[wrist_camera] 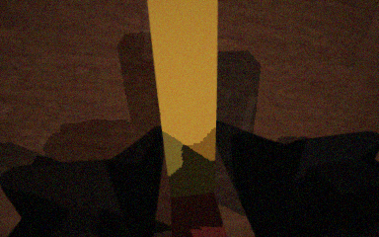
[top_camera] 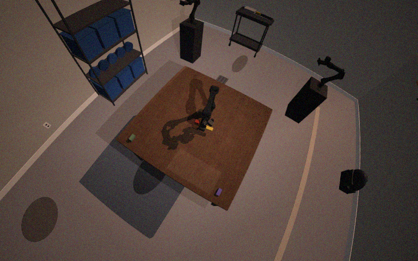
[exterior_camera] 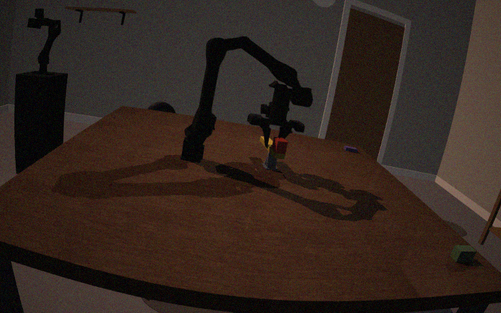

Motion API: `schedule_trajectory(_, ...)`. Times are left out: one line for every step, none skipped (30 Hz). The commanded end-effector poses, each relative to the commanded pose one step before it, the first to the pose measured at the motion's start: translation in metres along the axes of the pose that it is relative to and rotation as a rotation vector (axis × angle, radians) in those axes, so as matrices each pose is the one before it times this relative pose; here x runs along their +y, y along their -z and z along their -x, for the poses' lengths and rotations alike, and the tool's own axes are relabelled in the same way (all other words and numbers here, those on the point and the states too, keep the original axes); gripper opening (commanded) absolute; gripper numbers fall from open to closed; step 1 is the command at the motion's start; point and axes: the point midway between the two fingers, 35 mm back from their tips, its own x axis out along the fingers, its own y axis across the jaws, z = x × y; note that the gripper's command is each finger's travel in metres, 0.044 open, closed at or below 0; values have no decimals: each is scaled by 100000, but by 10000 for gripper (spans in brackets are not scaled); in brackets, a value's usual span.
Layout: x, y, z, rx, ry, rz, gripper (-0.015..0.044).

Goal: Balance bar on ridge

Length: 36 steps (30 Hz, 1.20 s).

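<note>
The bar (top_camera: 209, 128) (exterior_camera: 280, 145) (wrist_camera: 185, 64) has a yellow arm, a dark green middle and a red end. It lies across the top of the blue-grey ridge (exterior_camera: 271, 162), clear of the table in the exterior view. It looks slightly tilted, red end lower, though dim light makes this hard to judge. My gripper (top_camera: 203, 125) (exterior_camera: 274, 141) (wrist_camera: 188, 129) points down over the bar's middle. Its fingers are closed on both sides of the bar, with no gaps in the wrist view. The contact between bar and ridge is hidden by the fingers and bar.
A green block (top_camera: 131, 137) (exterior_camera: 462, 254) lies near one table corner and a purple block (top_camera: 218, 192) (exterior_camera: 350, 149) near another. The brown table (top_camera: 240, 138) (exterior_camera: 184, 250) carries the arm's base. Shelving and pedestals stand beyond its edges.
</note>
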Motion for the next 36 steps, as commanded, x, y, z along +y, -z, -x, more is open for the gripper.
schedule_trajectory(-1,0,0,0,7,1,172)
schedule_trajectory(0,0,0,0,0,0,172)
schedule_trajectory(0,0,0,0,0,0,173)
schedule_trajectory(0,0,0,0,0,0,173)
schedule_trajectory(0,0,0,0,0,0,173)
schedule_trajectory(0,0,0,0,0,0,173)
schedule_trajectory(0,0,0,0,0,0,173)
schedule_trajectory(0,0,0,0,0,0,185)
schedule_trajectory(0,0,0,0,0,0,185)
schedule_trajectory(0,0,0,0,0,0,185)
schedule_trajectory(0,0,0,0,0,0,185)
schedule_trajectory(0,0,0,0,0,0,185)
schedule_trajectory(0,0,0,0,0,0,185)
schedule_trajectory(0,0,0,0,0,0,185)
schedule_trajectory(0,0,0,0,0,0,185)
schedule_trajectory(0,0,0,0,0,0,185)
schedule_trajectory(0,0,0,0,0,0,185)
schedule_trajectory(0,0,0,0,0,0,185)
schedule_trajectory(0,0,0,0,0,0,185)
schedule_trajectory(0,0,0,0,0,0,211)
schedule_trajectory(0,0,0,0,0,0,238)
schedule_trajectory(0,0,0,0,0,0,264)
schedule_trajectory(0,0,0,0,0,0,290)
schedule_trajectory(0,0,0,0,0,0,316)
schedule_trajectory(0,0,0,0,0,0,342)
schedule_trajectory(0,0,0,0,0,0,369)
schedule_trajectory(0,0,0,0,0,0,395)
schedule_trajectory(0,0,0,0,0,0,421)
schedule_trajectory(0,0,0,0,0,0,440)
schedule_trajectory(0,0,0,0,0,0,440)
schedule_trajectory(0,0,0,0,0,0,440)
schedule_trajectory(-41,-3,205,0,3,0,440)
schedule_trajectory(-111,-8,615,-1,9,-1,440)
schedule_trajectory(-151,-10,1031,-1,11,-2,440)
schedule_trajectory(-126,-7,1257,-1,8,-2,440)
schedule_trajectory(-63,-2,1262,-1,1,-2,440)
